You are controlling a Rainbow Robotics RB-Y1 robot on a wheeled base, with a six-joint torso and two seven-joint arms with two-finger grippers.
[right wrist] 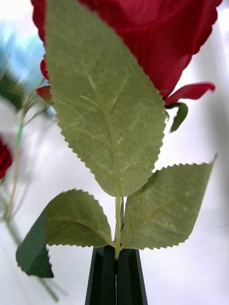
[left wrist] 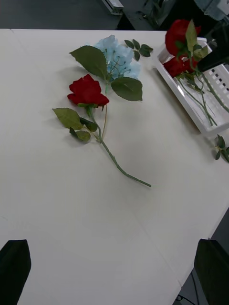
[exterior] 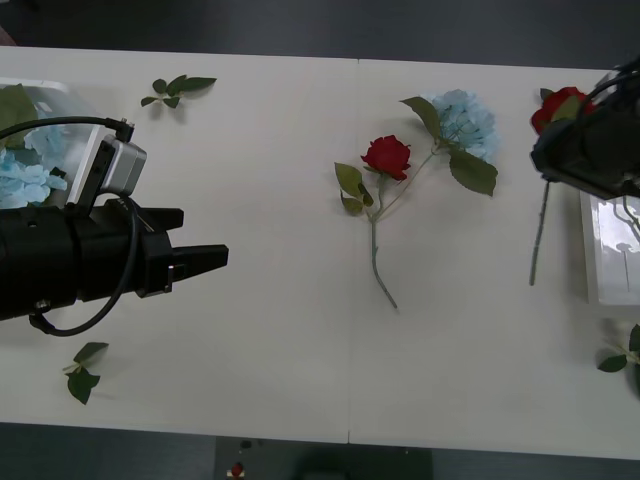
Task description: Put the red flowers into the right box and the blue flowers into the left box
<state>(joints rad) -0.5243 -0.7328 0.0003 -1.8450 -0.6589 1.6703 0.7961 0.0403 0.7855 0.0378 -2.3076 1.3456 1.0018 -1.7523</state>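
Holding a red rose (exterior: 560,105) by its stem, the right gripper (right wrist: 116,274) has its black fingers pressed together on the stalk just below the leaves; rose hangs above the table's (exterior: 280,250) right side, beside the right box (exterior: 610,250). That box already has red roses (left wrist: 177,66) in it (seen from the left wrist). Another red rose (exterior: 386,157) lies flat at table centre, its stem crossing that of a blue hydrangea (exterior: 468,120), which is just beside it. More blue hydrangeas (exterior: 25,175) sit in the left box (exterior: 50,97) at far left. Left gripper (exterior: 190,260) hovers over the left half, fingers spread, nothing between them. Loose leaf sprigs (exterior: 178,88) are scattered near the edges.
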